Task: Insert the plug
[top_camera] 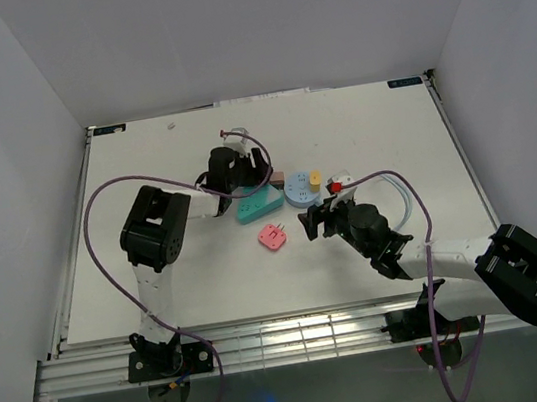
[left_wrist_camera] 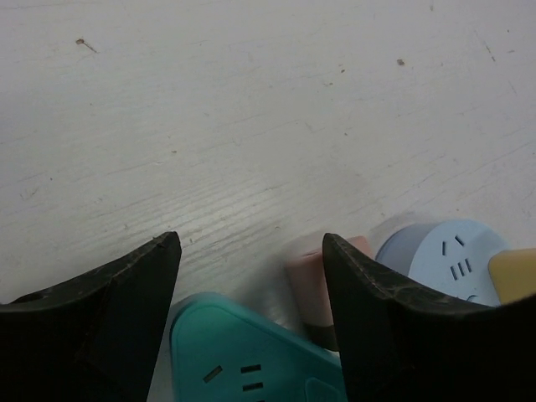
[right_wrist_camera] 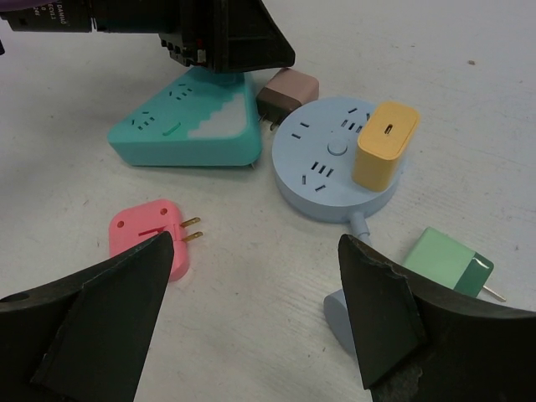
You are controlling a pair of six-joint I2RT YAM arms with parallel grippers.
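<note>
Right fingers [right_wrist_camera: 92,335], spread and empty, sit nearest the pink plug [right_wrist_camera: 149,239] just ahead, its prongs pointing toward the far edge of the worktop [right_wrist_camera: 251,293].

Two socket hubs are showing, teal hub [right_wrist_camera: 188,138] and blue hub [right_wrist_camera: 318,163], with four plugs: pink plug [right_wrist_camera: 144,236], brown plug [right_wrist_camera: 289,88], yellow plug [right_wrist_camera: 385,142], green plug [right_wrist_camera: 444,260]

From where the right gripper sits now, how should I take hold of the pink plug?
Probably by its body, from above: the pink plug lies flat with its prongs sticking out sideways, so close the right gripper across the two edges alongside the prongs, leaving them free.
</note>
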